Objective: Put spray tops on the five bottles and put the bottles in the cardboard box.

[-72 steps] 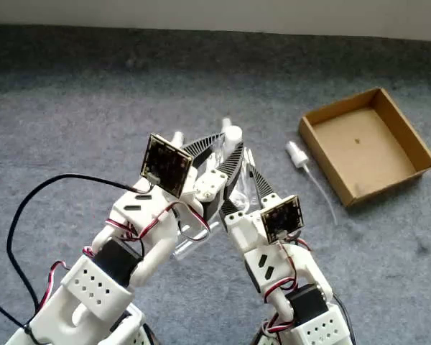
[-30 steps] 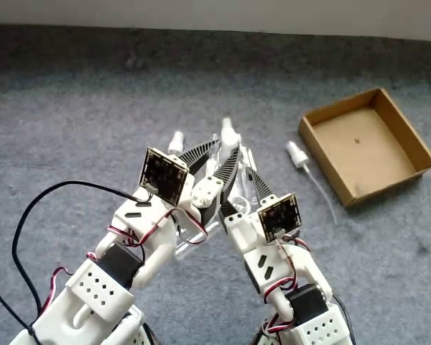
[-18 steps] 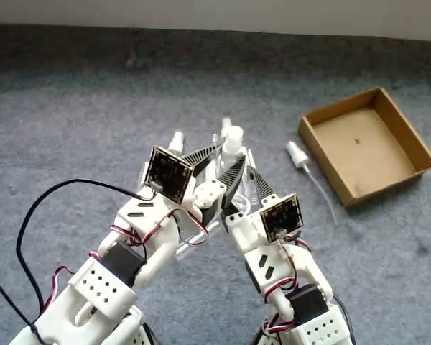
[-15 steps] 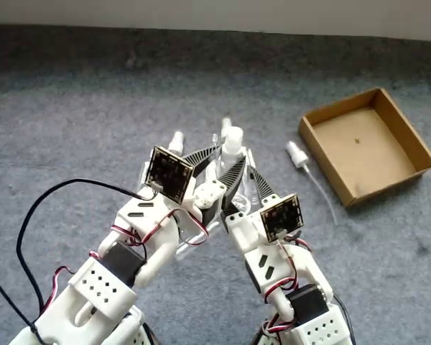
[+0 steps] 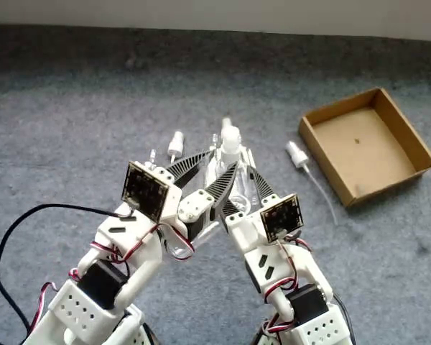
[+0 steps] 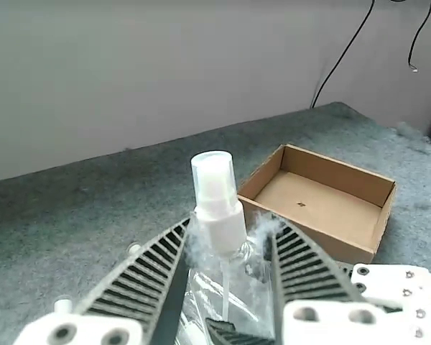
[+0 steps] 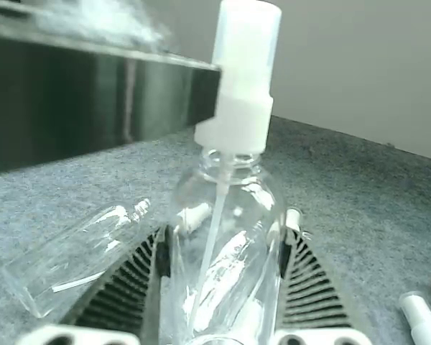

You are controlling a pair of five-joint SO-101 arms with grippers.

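Left gripper (image 6: pixel 230 227) fingers spread, loosely flanking the spray top (image 6: pixel 215 190) collar, placed to twist it down. Right gripper (image 7: pixel 226 228) pinches the bottle (image 7: pixel 233 277) upright as an anchor, mid-scene, left of the cardboard box (image 5: pixel 366 147).

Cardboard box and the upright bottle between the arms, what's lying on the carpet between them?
A loose spray top with its thin tube lies between the cardboard box and the bottle, as the high view shows.
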